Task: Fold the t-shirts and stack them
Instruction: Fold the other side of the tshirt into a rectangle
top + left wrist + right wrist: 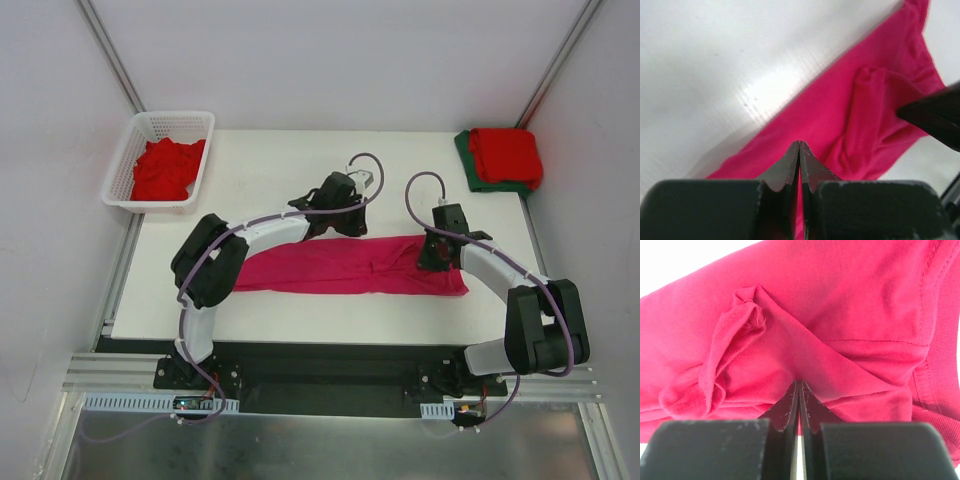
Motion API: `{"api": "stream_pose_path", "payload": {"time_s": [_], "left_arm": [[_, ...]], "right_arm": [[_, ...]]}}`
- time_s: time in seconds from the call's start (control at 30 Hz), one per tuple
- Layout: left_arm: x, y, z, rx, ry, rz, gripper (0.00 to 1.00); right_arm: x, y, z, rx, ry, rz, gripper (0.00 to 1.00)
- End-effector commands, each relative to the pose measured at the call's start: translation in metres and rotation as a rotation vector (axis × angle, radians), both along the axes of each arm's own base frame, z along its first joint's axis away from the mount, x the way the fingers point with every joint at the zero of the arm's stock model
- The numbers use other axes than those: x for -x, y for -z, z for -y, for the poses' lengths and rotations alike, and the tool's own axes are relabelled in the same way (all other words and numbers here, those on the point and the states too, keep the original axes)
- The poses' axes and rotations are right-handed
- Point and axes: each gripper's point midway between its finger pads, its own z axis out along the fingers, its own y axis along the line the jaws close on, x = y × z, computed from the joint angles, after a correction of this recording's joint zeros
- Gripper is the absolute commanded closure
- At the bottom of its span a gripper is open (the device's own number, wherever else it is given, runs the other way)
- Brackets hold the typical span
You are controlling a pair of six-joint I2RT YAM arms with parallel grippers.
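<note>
A magenta-pink t-shirt point(340, 268) lies as a long folded strip across the middle of the table point(270, 150). My left gripper point(346, 226) is shut, its tips point(799, 143) over the strip's far edge; the cloth point(850, 125) there looks flat and no pinch shows. My right gripper point(437, 262) is shut over the shirt near its right end, and the cloth point(790, 330) lies unpinched under its tips point(799, 382). A red t-shirt point(506, 153) lies folded on a dark green one point(469, 168) at the back right. More red shirts point(165, 168) fill the basket.
The white lattice basket point(176, 118) stands at the back left corner. White walls with metal posts close in the table on three sides. In the left wrist view the right gripper's dark finger point(937, 116) shows at the right edge.
</note>
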Motion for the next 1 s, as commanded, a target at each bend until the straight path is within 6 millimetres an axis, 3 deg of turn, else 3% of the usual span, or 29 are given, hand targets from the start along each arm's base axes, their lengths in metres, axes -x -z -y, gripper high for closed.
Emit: {"api": "stream_pose_path", "payload": {"time_s": [0.0, 0.2, 0.33, 0.73, 0.97], "left_arm": [[0.031, -0.049, 0.024, 0.069, 0.097, 0.067, 1.00], [0.082, -0.054, 0.057, 0.078, 0.199, 0.062, 1.00], [0.100, -0.044, 0.066, 0.066, 0.224, 0.044, 1.00], [0.108, 0.003, 0.073, 0.001, 0.246, -0.007, 1.00], [0.111, 0.018, 0.080, -0.009, 0.263, -0.030, 1.00]], "right_arm": [[0.002, 0.001, -0.001, -0.001, -0.006, -0.001, 0.99], [0.002, 0.003, -0.001, 0.000, -0.010, -0.009, 0.99], [0.002, 0.004, -0.002, 0.000, -0.011, -0.010, 0.99], [0.004, 0.007, -0.002, 0.000, -0.015, -0.023, 0.99], [0.003, 0.007, -0.002, 0.002, -0.014, -0.021, 0.99]]}}
